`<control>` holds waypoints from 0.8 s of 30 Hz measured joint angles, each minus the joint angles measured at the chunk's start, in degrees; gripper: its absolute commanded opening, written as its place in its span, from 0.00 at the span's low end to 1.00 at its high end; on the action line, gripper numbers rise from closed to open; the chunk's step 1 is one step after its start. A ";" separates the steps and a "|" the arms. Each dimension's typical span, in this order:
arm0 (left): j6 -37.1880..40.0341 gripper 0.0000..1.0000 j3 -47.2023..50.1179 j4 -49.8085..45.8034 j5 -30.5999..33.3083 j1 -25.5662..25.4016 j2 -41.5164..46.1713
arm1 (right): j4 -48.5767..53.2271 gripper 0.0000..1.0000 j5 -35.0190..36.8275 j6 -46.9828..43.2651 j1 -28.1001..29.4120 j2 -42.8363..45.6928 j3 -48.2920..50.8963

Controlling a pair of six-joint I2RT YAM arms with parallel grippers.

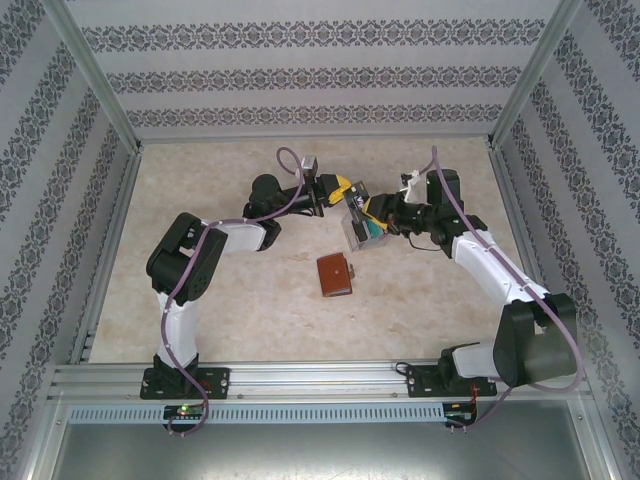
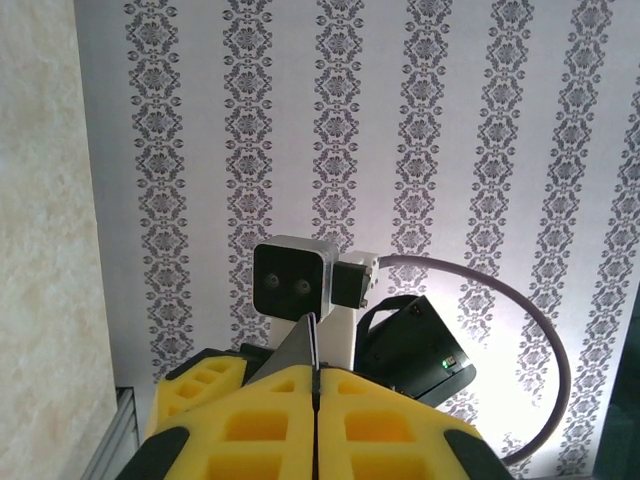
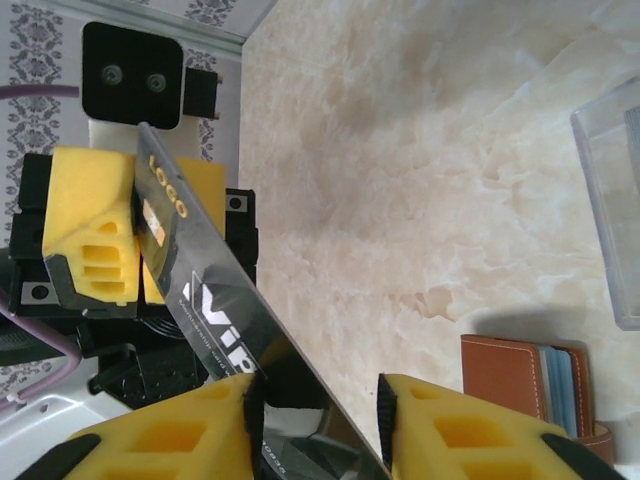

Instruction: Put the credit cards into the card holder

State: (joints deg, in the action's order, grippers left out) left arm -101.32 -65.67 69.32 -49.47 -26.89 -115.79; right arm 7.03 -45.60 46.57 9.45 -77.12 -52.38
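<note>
Two arms meet mid-air over the desk [image 1: 230,300] in the top view: left claw [image 1: 343,188] faces right claw [image 1: 373,208], clear tray [image 1: 356,232] beneath, card holder [image 1: 335,275] nearer.

Left wrist: left claw pinched tight on dark grey card [image 2: 300,348], seen edge-on.

Right wrist: right claw's jaws stand apart astride it. Thin, stiff, slick, likely light; grip flat faces. Card holder shows teal cards [image 3: 560,375] slotted; tray near, not blocking.

Right wrist view, dark grey credit card [image 3: 205,300]: "LOGO" in gold capitals near its upper end. Further down the same face, "VIP" in large pale capitals. A line of fine print runs along the card's edge beside the VIP lettering; too small to read.
</note>
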 measured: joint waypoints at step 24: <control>7.61 0.20 -2.60 -9.53 -7.32 0.28 -0.02 | 1.46 0.05 -6.14 -7.80 -1.01 -3.93 -5.75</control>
State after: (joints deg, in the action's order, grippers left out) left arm -93.71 -68.27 59.79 -56.80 -26.61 -115.81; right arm 8.49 -51.75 38.76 8.45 -81.06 -58.13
